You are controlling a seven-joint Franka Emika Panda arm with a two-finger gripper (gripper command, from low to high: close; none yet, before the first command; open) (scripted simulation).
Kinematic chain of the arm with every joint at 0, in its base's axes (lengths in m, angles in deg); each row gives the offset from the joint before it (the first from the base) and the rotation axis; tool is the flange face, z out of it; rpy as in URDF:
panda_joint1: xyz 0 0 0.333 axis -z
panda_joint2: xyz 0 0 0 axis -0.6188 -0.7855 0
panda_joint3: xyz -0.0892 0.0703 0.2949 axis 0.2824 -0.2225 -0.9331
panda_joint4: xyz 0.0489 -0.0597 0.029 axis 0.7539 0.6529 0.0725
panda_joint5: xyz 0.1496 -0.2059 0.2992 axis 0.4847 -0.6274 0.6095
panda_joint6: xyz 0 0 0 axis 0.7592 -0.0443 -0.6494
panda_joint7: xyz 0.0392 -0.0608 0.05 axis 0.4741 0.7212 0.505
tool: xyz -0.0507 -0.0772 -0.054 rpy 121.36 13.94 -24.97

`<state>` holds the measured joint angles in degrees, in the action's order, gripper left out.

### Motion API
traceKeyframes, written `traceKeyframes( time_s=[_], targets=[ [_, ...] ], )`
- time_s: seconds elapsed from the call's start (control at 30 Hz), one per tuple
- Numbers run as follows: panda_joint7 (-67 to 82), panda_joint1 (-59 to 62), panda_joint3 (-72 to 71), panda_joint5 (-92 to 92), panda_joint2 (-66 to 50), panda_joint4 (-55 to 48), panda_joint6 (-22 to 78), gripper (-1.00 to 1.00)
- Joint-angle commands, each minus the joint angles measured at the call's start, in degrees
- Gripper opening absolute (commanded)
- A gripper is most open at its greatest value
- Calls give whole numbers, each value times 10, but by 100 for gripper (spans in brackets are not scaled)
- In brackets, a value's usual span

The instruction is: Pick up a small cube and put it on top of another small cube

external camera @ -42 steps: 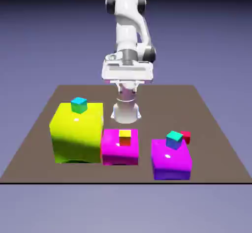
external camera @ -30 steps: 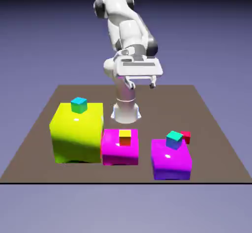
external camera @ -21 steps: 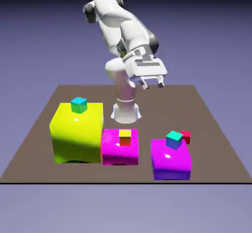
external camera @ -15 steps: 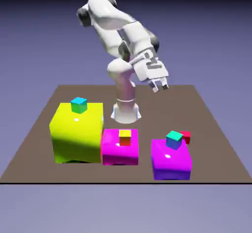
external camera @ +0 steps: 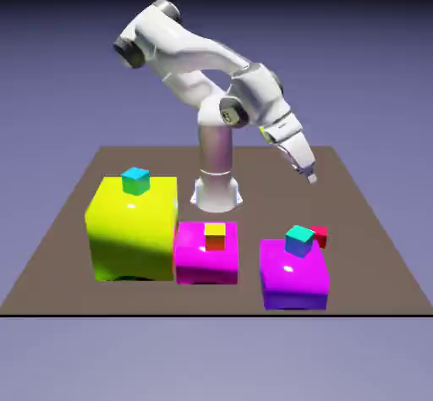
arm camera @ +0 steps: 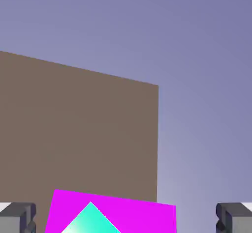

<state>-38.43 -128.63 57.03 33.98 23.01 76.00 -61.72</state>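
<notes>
Approach step in hand: hand (external camera: 309,176) empty, wide open, above red cube (external camera: 320,235) on table (external camera: 59,222) behind purple block (external camera: 293,282); next, descent and centring over it.

Seven blocks on one desk (external camera: 364,222): three big, four small.
Big glossy blocks: one yellow (external camera: 133,226), one magenta (external camera: 205,254), one purple (external camera: 294,275). Small cubes: two teal, the first (external camera: 135,180) on the yellow block and the second (external camera: 298,240) on the purple; one yellow-topped small cube (external camera: 215,236); one small cube (external camera: 319,236) in plain red. One white arm (external camera: 199,57).
</notes>
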Motion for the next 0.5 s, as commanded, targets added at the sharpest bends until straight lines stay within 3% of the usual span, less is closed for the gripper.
traceKeyframes(
  time_s=[0.0,0.47],
  targets=[
    [14,-21,16,-6,3,-3,6,0],
    [213,-311,238,-91,40,-42,94,0]
  ],
)
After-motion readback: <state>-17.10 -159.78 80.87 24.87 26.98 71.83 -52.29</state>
